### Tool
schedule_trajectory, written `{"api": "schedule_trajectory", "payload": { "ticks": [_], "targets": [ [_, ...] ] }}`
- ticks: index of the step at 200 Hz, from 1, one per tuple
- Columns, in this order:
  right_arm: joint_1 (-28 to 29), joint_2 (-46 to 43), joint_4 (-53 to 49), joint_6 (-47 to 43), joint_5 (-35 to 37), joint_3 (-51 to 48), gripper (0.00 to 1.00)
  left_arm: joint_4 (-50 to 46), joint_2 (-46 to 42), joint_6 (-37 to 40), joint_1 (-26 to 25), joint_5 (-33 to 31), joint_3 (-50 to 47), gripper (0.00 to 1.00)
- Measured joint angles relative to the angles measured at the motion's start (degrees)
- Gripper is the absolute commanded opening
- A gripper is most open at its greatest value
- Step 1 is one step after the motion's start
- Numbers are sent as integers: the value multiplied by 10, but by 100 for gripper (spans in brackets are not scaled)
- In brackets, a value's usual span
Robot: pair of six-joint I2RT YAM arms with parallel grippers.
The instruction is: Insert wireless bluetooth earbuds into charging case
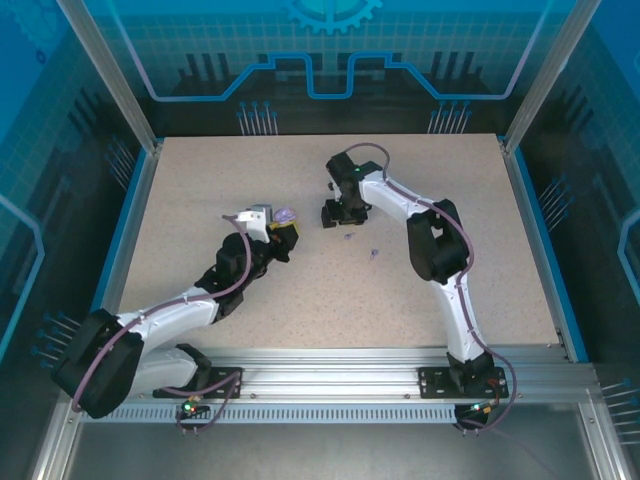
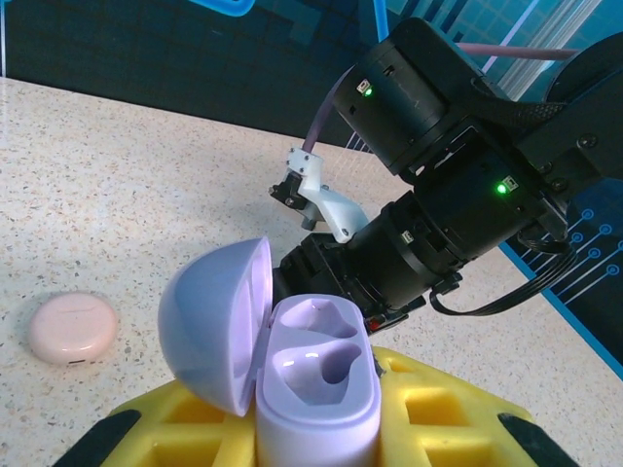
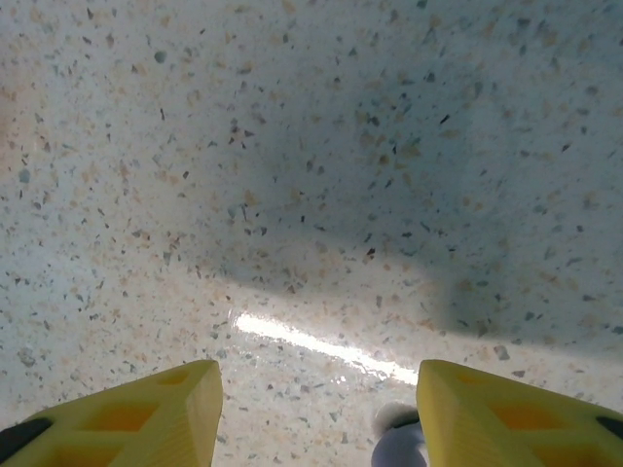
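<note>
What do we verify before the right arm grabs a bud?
1. Left gripper holds purple case: ok.
2. Case lid open: ok.
3. Case sockets empty: ok.
4. Right gripper open: ok.
5. Purple bud centred between its fingers: not ok, it sits close to one finger.
6. Second purple bud free on the table: ok.
</note>
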Motion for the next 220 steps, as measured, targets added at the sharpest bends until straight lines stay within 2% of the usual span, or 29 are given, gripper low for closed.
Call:
{"api": "schedule_trajectory", "payload": {
  "ticks": [33,138,178,220],
  "targets": [
    [0,-5,15,-1,1,-47,55,-8,0,0,0,4,1,0],
    [14,-125,42,18,-36,-182,53,-6,0,21,0,27,1,0],
    [18,-151,38,34,17,-176,51,-5,2,26,0,38,1,0],
    [19,-101,10,3,63,-99,44,2,4,35,0,63,7,0]
  ]
}}
